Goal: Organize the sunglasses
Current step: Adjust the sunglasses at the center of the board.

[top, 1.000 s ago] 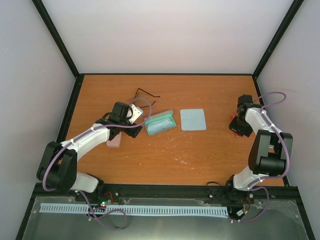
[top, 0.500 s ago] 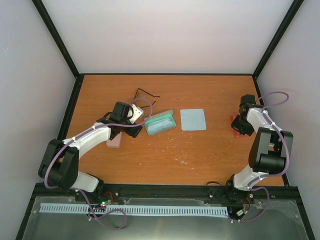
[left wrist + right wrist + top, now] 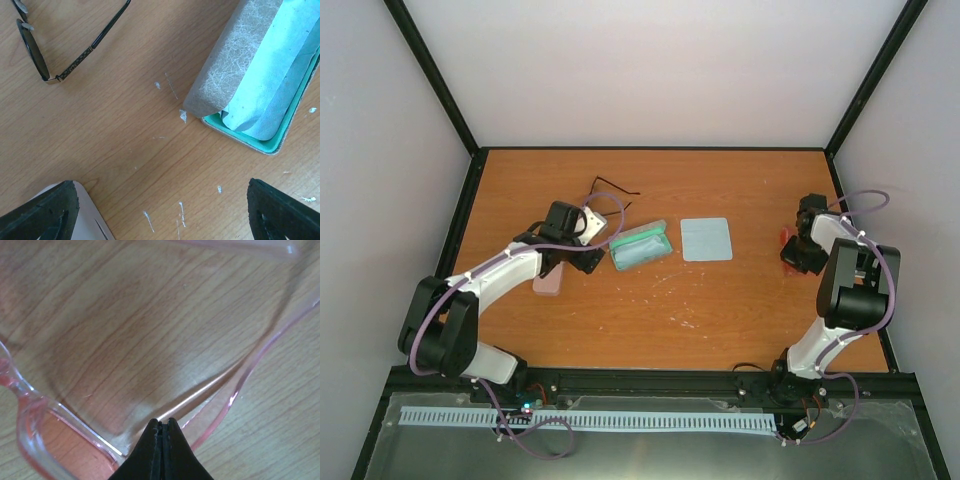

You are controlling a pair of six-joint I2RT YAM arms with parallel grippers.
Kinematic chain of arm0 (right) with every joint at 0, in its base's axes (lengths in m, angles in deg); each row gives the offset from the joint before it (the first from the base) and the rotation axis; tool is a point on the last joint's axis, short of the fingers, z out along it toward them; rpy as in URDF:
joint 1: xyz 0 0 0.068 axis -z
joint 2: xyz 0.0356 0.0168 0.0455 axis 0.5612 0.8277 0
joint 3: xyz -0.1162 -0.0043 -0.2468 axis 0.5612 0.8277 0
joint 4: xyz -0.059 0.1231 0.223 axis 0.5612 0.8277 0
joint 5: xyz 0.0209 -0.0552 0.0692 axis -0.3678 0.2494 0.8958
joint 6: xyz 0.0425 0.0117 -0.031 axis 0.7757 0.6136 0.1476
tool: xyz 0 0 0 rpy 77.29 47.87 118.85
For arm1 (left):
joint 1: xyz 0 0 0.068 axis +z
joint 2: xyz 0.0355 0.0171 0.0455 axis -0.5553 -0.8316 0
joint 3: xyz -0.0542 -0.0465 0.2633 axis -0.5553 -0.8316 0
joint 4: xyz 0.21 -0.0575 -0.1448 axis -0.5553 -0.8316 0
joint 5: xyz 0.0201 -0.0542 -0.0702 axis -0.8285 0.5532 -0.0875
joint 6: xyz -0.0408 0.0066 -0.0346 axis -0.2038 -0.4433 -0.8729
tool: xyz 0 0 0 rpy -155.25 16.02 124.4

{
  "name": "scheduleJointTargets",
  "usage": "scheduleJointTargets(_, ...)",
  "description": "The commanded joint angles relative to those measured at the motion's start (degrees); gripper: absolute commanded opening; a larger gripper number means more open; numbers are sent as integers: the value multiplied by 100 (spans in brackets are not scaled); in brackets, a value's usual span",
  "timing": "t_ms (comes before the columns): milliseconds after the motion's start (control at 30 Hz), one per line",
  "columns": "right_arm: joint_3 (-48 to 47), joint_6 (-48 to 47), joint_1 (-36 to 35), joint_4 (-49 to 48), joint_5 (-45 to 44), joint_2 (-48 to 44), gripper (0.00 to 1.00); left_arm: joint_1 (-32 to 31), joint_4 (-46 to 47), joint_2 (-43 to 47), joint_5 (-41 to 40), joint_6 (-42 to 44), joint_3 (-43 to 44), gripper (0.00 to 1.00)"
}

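Black sunglasses, teal-lined grey case

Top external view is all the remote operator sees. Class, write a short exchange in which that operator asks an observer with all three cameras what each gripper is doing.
Operator: Is the left gripper holding anything?
Observer: No. The left wrist view shows its fingers wide apart with only the tabletop between them, short of the sunglasses.
Operator: And the right gripper?
Observer: The right wrist view shows its fingers shut, their tips over clear pink-framed glasses. I cannot tell whether they pinch the frame.
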Motion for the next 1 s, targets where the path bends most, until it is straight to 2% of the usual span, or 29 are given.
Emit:
scheduleJointTargets(0, 14, 81, 47, -91, 355, 96, 3, 57, -65, -92, 20, -19, 296, 91)
scheduleJointTargets(200, 58, 270, -121, -236, 976, 159, 3, 57, -4, -157, 88, 10, 329, 91)
scheduleJointTargets(667, -814, 349, -1369, -221, 1948, 939, 4, 66, 220, -189, 156, 150, 284, 91)
scheduleJointTargets(800, -1289, -35, -1409, 128, 1852, 789, 8, 66, 276, -220, 131, 191, 283, 91)
scheduleJointTargets(967, -1985, -1075, -1399, 797, 1446, 427, 20, 83, 302, -245, 107, 227, 284, 91)
